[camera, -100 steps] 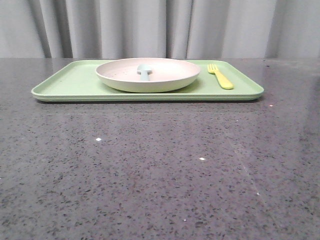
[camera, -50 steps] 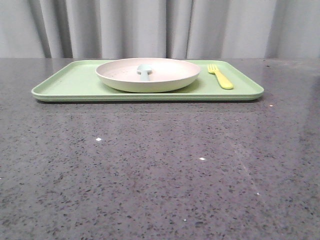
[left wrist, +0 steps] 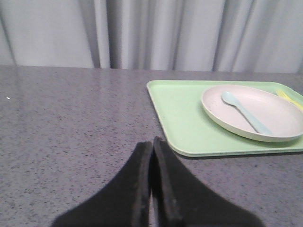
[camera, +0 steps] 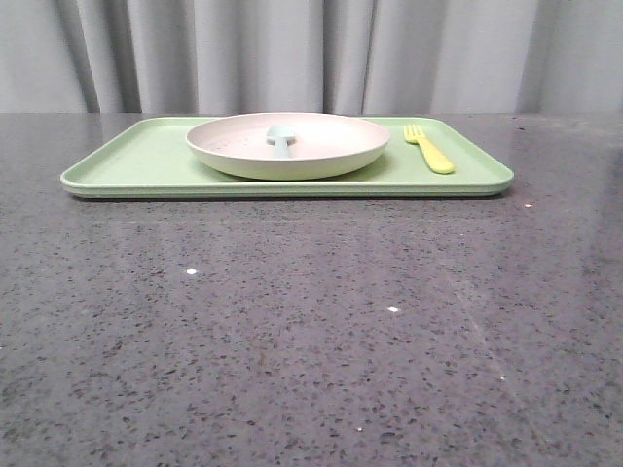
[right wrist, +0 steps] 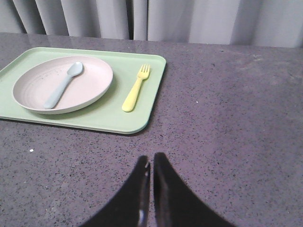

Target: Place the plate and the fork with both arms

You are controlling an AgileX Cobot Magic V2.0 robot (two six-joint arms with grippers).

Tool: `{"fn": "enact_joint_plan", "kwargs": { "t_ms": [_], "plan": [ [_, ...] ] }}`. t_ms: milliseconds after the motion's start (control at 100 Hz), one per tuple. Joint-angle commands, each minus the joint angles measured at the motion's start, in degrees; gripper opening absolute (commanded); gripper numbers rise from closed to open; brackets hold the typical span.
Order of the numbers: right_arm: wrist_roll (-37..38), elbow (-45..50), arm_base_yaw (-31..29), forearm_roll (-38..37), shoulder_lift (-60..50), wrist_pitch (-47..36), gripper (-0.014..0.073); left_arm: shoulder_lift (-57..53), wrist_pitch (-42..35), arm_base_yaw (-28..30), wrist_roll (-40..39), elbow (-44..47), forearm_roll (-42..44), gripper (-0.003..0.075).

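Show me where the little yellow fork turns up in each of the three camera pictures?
Front view: the fork lies on the tray's right part, right of the plate.
Left wrist view: only its tip shows at the picture's right edge, behind the plate.
Right wrist view: the fork lies beside the plate.
Shared landmark: the spoon in the plate.

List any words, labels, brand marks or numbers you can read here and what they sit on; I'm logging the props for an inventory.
None: no view shows any readable text.
The plate, spoon, fork and green tray are all plain, with no print or logo showing.
The grey table carries only speckles, and the curtain behind is blank.
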Motion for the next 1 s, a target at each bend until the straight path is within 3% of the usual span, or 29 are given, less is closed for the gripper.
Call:
{"fn": "enact_joint_plan", "kwargs": {
  "t_ms": [0,220,490,990],
  "plan": [
    [0.0,-1.3,-0.1,-1.6,0.4,-4.6,0.0035,-2.4,-9.1,2.6,3.0,2.2,0.2,-0.0020],
    [0.0,-1.3,-0.1,-1.6,0.4,-4.6,0.0035,-9.8,-13.4,7.9,6.4,10.7,0.1,-0.0020],
    [0.0,-1.3,-0.1,-1.6,0.4,-4.5,0.0035,-14.9,-18.5,9.9,6.3,19.6,0.1,-0.0020],
    [0.0,-1.3,-0.1,-1.6,0.4,-4.5,0.0035,-14.9,-17.8,9.9,6.2,19.8,0.1,-0.0020]
  ]
}}
